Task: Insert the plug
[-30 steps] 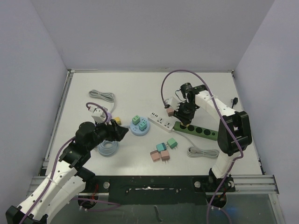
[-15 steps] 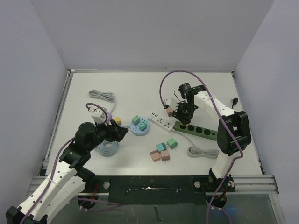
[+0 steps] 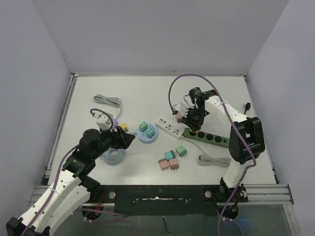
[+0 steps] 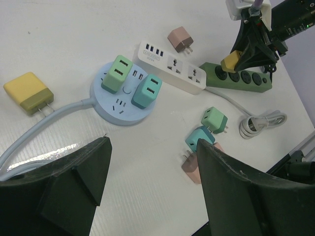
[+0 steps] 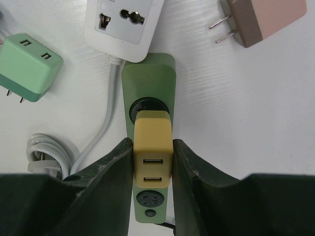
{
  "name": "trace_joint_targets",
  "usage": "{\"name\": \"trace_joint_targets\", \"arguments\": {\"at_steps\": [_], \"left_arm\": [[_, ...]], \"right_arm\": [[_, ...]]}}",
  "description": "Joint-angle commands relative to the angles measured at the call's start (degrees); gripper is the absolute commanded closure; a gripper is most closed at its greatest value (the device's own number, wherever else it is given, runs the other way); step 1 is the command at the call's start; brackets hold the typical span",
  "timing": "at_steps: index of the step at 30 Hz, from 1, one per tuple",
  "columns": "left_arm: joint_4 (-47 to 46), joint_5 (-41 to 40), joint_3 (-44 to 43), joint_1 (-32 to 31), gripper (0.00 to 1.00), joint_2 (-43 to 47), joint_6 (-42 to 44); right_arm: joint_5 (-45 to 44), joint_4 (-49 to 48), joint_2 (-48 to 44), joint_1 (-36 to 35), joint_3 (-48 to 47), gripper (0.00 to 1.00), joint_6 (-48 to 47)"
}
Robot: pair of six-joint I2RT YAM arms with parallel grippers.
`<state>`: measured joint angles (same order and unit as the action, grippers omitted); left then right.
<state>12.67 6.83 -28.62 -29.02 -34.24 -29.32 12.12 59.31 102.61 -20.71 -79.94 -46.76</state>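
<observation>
The right pincer point(image 5: 153, 162), gripping the yellow plug point(image 5: 153, 142), has barely shifted over the green strip point(image 5: 147, 73); insertion pending; left pincer point(image 4: 152, 172) wide

Right hand point(image 4: 236, 59) holds yellow plug point(image 4: 229, 64) at green strip point(image 4: 248, 81).

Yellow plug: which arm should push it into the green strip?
Right. The right hand is shut on the yellow plug, poised over the green power strip. The left hand is open, empty, and off by the round blue outlet hub.
</observation>
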Motion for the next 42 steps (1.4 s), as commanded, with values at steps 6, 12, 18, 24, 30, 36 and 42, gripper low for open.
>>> {"name": "trace_joint_targets", "arguments": {"at_steps": [6,12,18,24,30,36,42], "left_arm": [[-4.1,-0.5,-0.3,0.3,0.32,0.9,0.7],[-4.1,-0.7,-0.3,0.3,0.32,1.0,0.7],[-4.0,-0.7,-0.2,0.3,0.32,1.3,0.6],[-3.9,-0.7,-0.2,0.3,0.32,1.5,0.5],[-3.9,-0.6,-0.1,0.3,0.32,1.5,0.4],[-3.7,-0.7,-0.1,0.3,0.32,1.7,0.4],[-3.3,-0.8,-0.1,0.3,0.32,2.1,0.3]], "right_arm": [[-0.7,-9.6,-0.9,0.1,4.9,0.97,-2.2],[-0.3,-11.7,-2.0,0.0,5.7,0.97,-2.6],[5.3,-11.1,-2.9,0.7,5.7,0.97,-3.4],[5.6,-10.3,-3.0,0.9,5.7,0.97,-3.6],[4.1,-10.3,-2.7,0.8,5.3,0.97,-3.2],[3.1,-11.1,-1.2,1.0,2.1,0.98,0.9],[4.6,-11.2,-0.5,2.0,-0.9,0.97,4.7]]}}
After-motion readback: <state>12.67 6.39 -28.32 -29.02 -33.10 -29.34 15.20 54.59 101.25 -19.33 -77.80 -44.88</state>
